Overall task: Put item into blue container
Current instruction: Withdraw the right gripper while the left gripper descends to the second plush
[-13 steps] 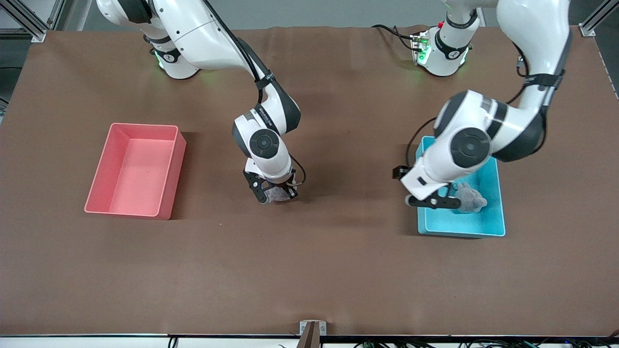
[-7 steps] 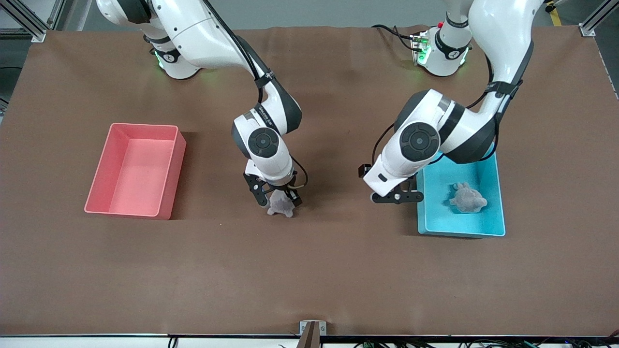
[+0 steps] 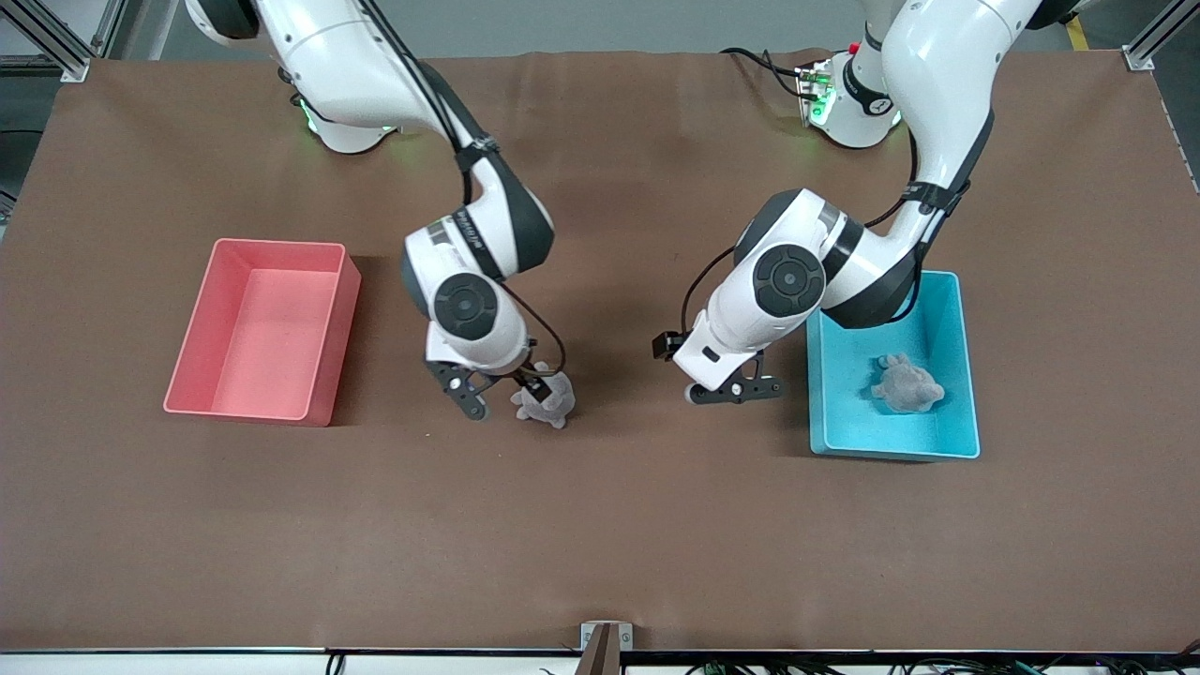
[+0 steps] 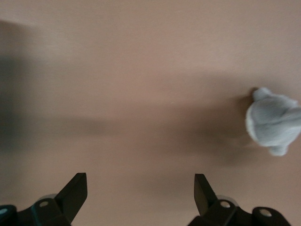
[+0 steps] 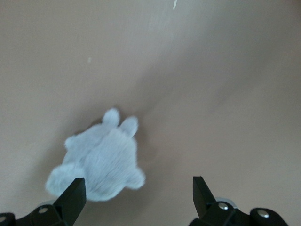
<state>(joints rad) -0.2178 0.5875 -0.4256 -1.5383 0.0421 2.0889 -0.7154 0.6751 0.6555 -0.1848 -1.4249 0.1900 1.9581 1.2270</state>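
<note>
A small grey plush item (image 3: 547, 401) lies on the brown table near the middle. My right gripper (image 3: 497, 394) hangs open just beside it, and one finger (image 3: 536, 386) sits close over the toy. In the right wrist view the plush item (image 5: 99, 160) lies toward the left finger of the open right gripper (image 5: 136, 193), partly in the gap between its fingers. The blue container (image 3: 848, 427) stands toward the left arm's end with another grey plush (image 3: 906, 386) inside. My left gripper (image 3: 734, 389) is open and empty over bare table beside the container. The left wrist view shows the left gripper (image 4: 138, 190) and the table plush (image 4: 273, 121).
A pink bin (image 3: 281, 246) of the same size stands toward the right arm's end of the table, with nothing in it. The table's edge (image 3: 600, 647) runs along the side nearest the front camera.
My right gripper opened, let the plush down on the table and shifted toward the pink bin. My left arm swung away from over the blue container toward the table's middle.
</note>
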